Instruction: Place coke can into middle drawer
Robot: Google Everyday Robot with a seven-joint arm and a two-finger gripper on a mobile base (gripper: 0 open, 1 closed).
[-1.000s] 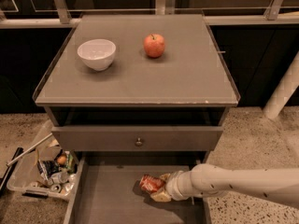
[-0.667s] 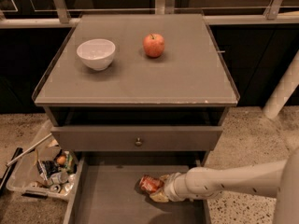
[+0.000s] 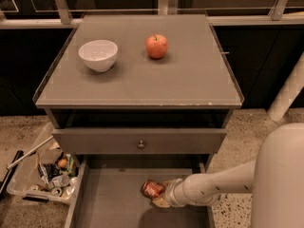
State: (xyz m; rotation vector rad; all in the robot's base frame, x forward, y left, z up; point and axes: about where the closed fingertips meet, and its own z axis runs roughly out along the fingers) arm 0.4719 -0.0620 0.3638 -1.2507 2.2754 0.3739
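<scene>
The coke can (image 3: 151, 188), red with silver ends, lies on its side low in the middle drawer (image 3: 111, 201), right of the floor's centre. The drawer is pulled out, a wide grey-brown box with thin side walls. My gripper (image 3: 160, 193) reaches in from the right on a white arm (image 3: 213, 189). It is shut on the can's right end, with tan fingers (image 3: 163, 202) above and below it. The can rests at or just above the drawer floor.
A grey drawer front with a small round knob (image 3: 141, 144) is shut above the open drawer. On the cabinet top (image 3: 190, 80) stand a white bowl (image 3: 98, 54) and a red-orange apple (image 3: 156, 46). A clear bin of clutter (image 3: 45, 175) sits on the floor at left. A white post (image 3: 287, 91) is at right.
The can and gripper stay at the same spot in the drawer. The arm's upper part has swung closer to the camera at the right edge.
</scene>
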